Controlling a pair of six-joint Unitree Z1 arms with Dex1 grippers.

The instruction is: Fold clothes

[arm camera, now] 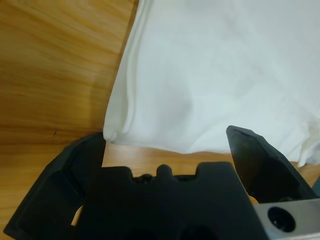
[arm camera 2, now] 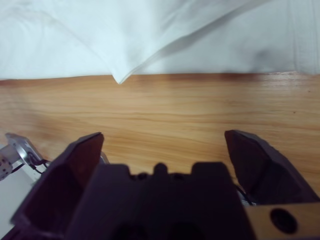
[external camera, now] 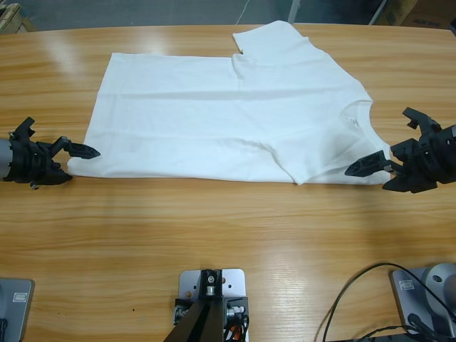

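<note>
The clothes are one white T-shirt (external camera: 214, 114) lying flat on the wooden table (external camera: 228, 242), hem to the left and round neck (external camera: 356, 114) to the right. Its far sleeve (external camera: 267, 35) sticks out; the near sleeve (external camera: 296, 160) is folded over the body. My left gripper (external camera: 82, 164) stands open at the hem's near corner (arm camera: 112, 134), which lies against one jaw tip. My right gripper (external camera: 377, 142) is open beside the near shoulder. In the right wrist view, bare wood lies between the right gripper (arm camera 2: 163, 136) and the shirt's edge (arm camera 2: 120, 79).
Black cables (external camera: 356, 299) loop at the table's near right corner. Bare wood runs along the whole front of the table and in a strip behind the shirt.
</note>
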